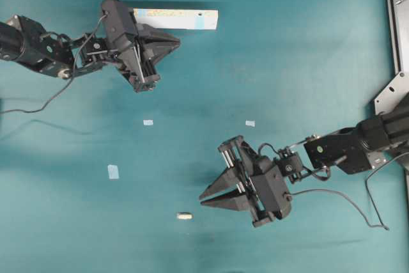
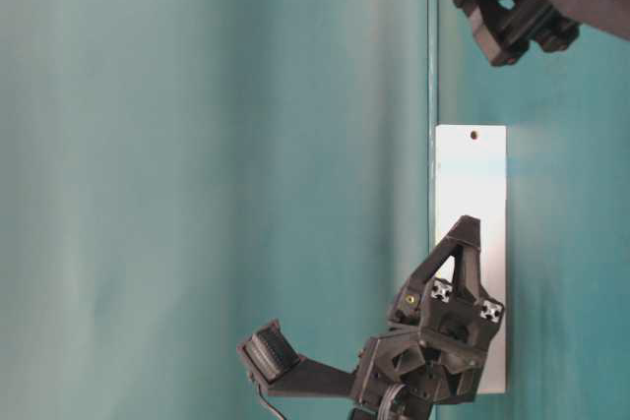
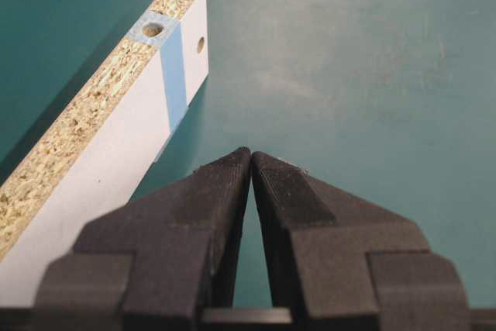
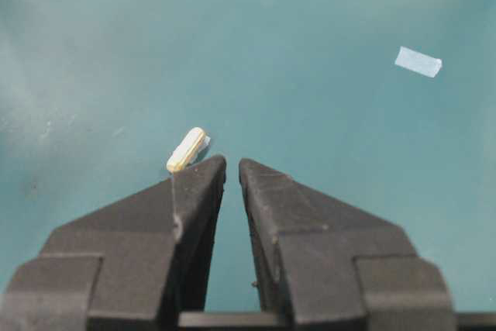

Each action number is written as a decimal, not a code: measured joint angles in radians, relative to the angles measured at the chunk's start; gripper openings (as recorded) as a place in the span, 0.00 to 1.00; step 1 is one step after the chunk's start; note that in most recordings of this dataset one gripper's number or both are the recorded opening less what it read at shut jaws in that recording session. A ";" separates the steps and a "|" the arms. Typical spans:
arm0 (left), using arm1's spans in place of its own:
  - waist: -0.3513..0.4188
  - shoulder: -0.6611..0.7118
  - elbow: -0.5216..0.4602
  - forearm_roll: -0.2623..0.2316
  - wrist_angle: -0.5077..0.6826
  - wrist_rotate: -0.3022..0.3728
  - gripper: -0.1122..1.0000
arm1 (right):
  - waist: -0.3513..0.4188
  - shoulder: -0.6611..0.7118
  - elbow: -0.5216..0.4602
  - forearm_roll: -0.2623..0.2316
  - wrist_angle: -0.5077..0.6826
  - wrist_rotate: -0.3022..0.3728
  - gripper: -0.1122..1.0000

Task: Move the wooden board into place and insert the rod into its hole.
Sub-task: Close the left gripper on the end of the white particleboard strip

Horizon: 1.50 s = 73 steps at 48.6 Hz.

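The wooden board (image 1: 172, 18) lies at the far side of the teal table, a strip of blue tape near its right end. A small hole (image 3: 201, 44) shows in its white face and another hole (image 3: 153, 29) in its chipboard edge. My left gripper (image 1: 177, 41) hovers just in front of the board (image 3: 116, 129), shut and empty, its tips (image 3: 251, 153) touching. The rod (image 1: 184, 216), a short beige peg, lies near the table's front. My right gripper (image 1: 200, 199) sits just right of the rod (image 4: 187, 149), jaws nearly together with only a sliver between them (image 4: 231, 162) and nothing held.
Small pale tape squares (image 1: 148, 122) (image 1: 250, 123) (image 1: 113, 171) are stuck on the table's middle. A metal frame (image 1: 396, 17) runs along the right edge. A loose cable (image 1: 358, 206) trails from the right arm.
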 measured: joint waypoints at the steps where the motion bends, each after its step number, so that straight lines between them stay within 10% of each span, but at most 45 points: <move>1: -0.005 -0.002 -0.003 0.000 0.006 0.000 0.24 | 0.000 0.000 0.000 0.000 0.000 0.002 0.32; 14: -0.075 -0.049 -0.115 0.034 0.333 -0.006 0.11 | -0.005 -0.017 -0.100 -0.005 0.207 0.012 0.09; 21: -0.077 -0.098 -0.130 0.035 0.391 0.003 0.27 | -0.005 -0.038 -0.158 -0.005 0.373 0.014 0.10; 34: -0.091 -0.202 -0.117 0.038 0.560 0.150 0.87 | -0.005 -0.080 -0.172 -0.006 0.489 0.015 0.66; 41: -0.092 -0.249 -0.115 0.038 0.672 0.235 0.91 | -0.005 -0.094 -0.172 -0.008 0.522 0.015 0.96; 73: 0.138 -0.356 -0.104 0.038 0.821 0.426 0.92 | -0.003 -0.178 -0.166 -0.006 0.624 0.015 0.98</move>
